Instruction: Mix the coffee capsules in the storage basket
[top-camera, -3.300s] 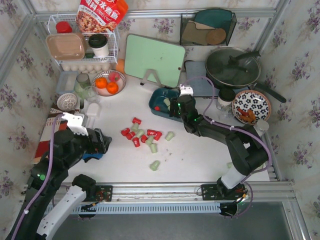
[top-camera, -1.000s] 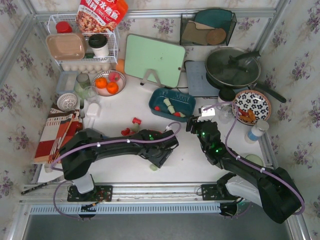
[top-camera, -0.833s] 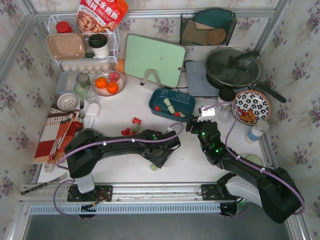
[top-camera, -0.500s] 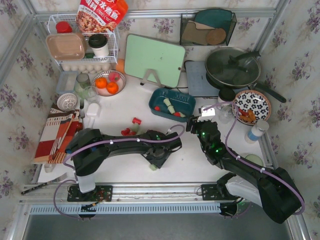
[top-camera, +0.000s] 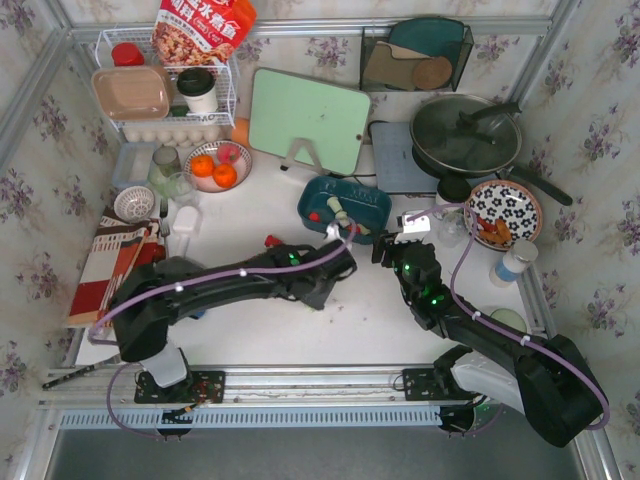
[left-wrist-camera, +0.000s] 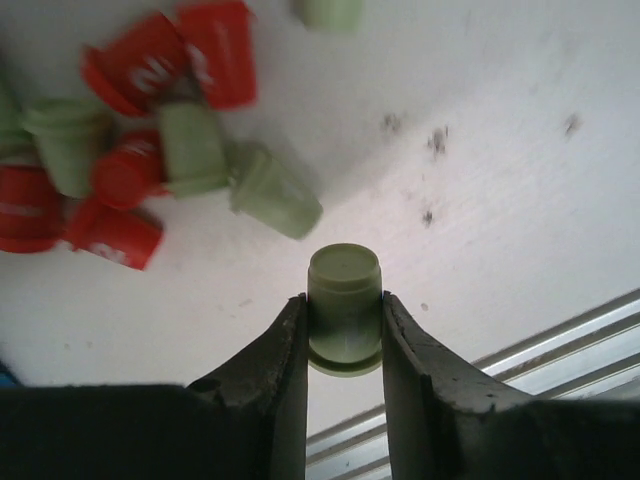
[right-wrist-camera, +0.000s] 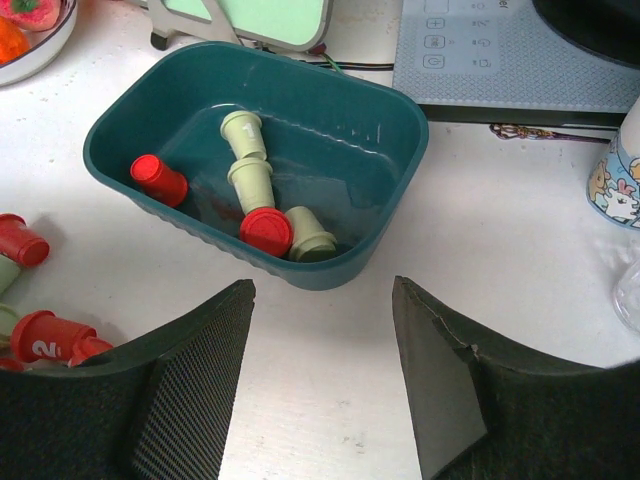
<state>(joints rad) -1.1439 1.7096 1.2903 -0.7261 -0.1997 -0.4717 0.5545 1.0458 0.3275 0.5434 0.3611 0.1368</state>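
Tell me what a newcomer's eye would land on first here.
The left gripper pinches one pale green capsule, a loose pile of red and green capsules on the white table beyond it. In the right wrist view, the teal storage basket holds five capsules, two red and three green.

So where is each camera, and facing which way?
Top external: above, behind the bases, looking down at the table; left arm and right arm show.
Left wrist: facing down at the table; left gripper pinches a green capsule.
Right wrist: faces the storage basket; right gripper open before it.
Shared: top and right wrist both show the basket.
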